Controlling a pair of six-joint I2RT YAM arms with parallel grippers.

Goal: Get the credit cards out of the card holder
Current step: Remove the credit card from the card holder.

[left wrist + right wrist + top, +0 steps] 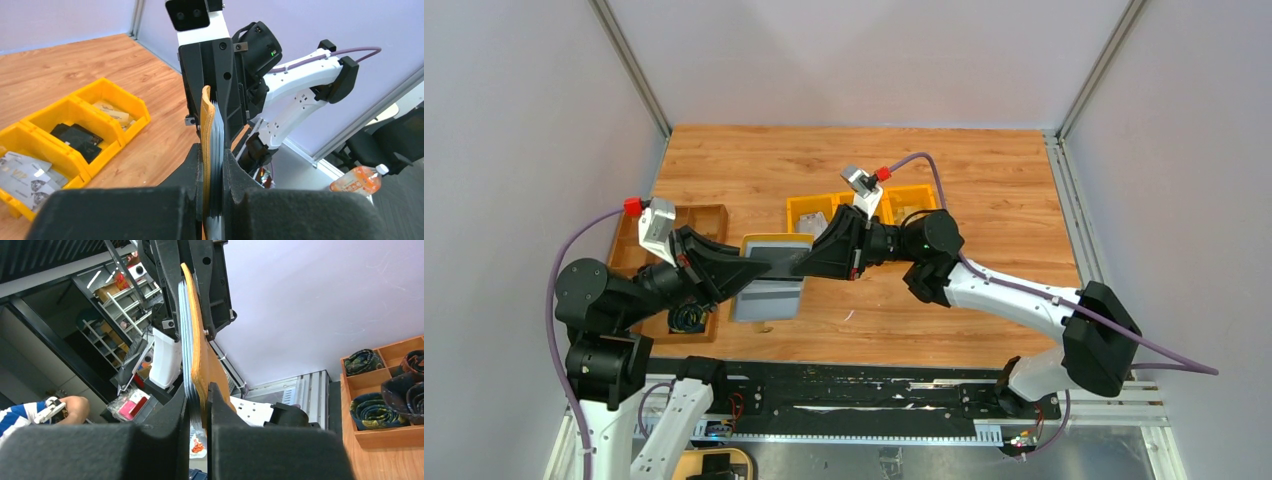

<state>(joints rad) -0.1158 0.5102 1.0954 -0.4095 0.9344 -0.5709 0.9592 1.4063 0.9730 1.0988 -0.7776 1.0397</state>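
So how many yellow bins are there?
3, in a row: in the left wrist view, the near bin holds grey cards, the middle bin black cards, the far bin pale cards. The right arm partly covers them from above.

card holder (769, 300): mustard-yellow outside, grey pocketed lining, spread open, suspended aloft, lining upward.

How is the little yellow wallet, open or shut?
Open. The card holder shows grey lining from above, pinched by left gripper and right gripper.
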